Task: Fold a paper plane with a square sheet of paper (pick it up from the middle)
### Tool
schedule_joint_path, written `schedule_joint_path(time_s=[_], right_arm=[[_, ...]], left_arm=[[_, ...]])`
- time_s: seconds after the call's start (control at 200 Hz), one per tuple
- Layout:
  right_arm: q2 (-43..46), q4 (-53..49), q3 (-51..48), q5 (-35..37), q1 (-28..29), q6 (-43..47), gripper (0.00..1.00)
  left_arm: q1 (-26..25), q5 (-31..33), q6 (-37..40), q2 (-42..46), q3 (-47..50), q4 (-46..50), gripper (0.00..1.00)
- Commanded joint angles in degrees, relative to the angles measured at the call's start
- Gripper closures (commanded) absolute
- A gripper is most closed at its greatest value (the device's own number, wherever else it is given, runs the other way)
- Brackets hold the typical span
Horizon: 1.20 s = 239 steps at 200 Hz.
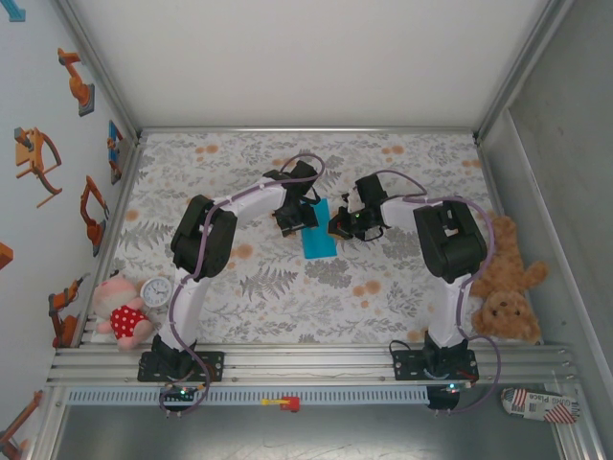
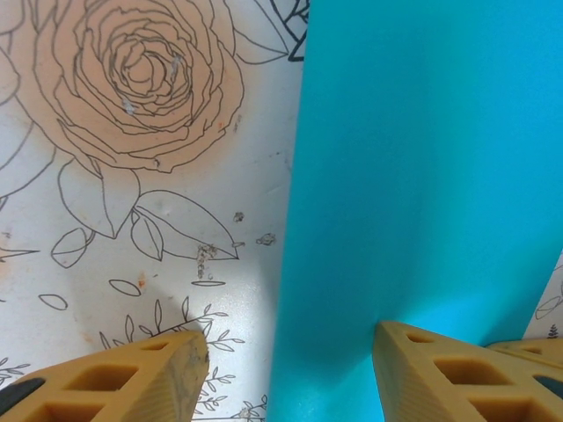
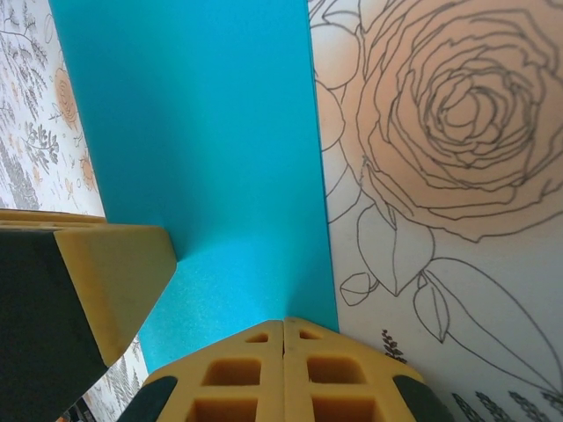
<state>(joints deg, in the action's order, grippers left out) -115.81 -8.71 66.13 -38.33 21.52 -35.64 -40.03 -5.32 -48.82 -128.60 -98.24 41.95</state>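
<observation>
- Turquoise-blue paper sheet (image 1: 318, 234), a narrow strip mid-counter (image 1: 249, 287); I judge it folded in half.
- Left hand (image 2: 286, 374) at nine o'clock, fingers apart.
- Right hand (image 3: 224, 303) at three o'clock, fingers pressed together.
- Nose and wing folds remain.

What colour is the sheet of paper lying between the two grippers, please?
The sheet of paper is plain bright turquoise-blue, clearest in the right wrist view.

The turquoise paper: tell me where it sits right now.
In the top view the turquoise paper lies mid-table on the floral tablecloth, between the left end effector and the right end effector.
</observation>
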Motion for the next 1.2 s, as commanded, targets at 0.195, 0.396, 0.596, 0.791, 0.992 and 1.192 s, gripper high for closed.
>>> schedule_joint_path(time_s=[0.195,0.396,0.596,0.791,0.992,1.192], right_arm=[[0.9,-4.7,-5.3,8.1,2.2,-2.9,0.98],[4.6,0.8,-11.8,12.1,6.2,-13.6,0.99],[6.9,4.2,-15.5,15.9,9.1,-21.1,1.00],[7.2,5.1,-16.3,17.1,9.3,-22.9,1.00],[6.5,5.2,-15.9,16.4,9.3,-22.7,1.00],[6.3,5.1,-15.5,15.7,9.3,-21.9,1.00]], left_arm=[[0.0,-3.2,1.8,0.7,6.0,-2.6,0.41],[0.8,-1.8,1.0,10.0,11.0,-5.5,0.40],[2.0,-3.4,0.6,18.5,18.8,-12.1,0.41],[2.2,-9.9,0.9,22.6,22.1,-20.1,0.48],[1.5,-14.4,0.6,19.4,20.9,-22.0,0.60],[1.0,-18.5,0.5,14.9,17.8,-22.1,0.69]])
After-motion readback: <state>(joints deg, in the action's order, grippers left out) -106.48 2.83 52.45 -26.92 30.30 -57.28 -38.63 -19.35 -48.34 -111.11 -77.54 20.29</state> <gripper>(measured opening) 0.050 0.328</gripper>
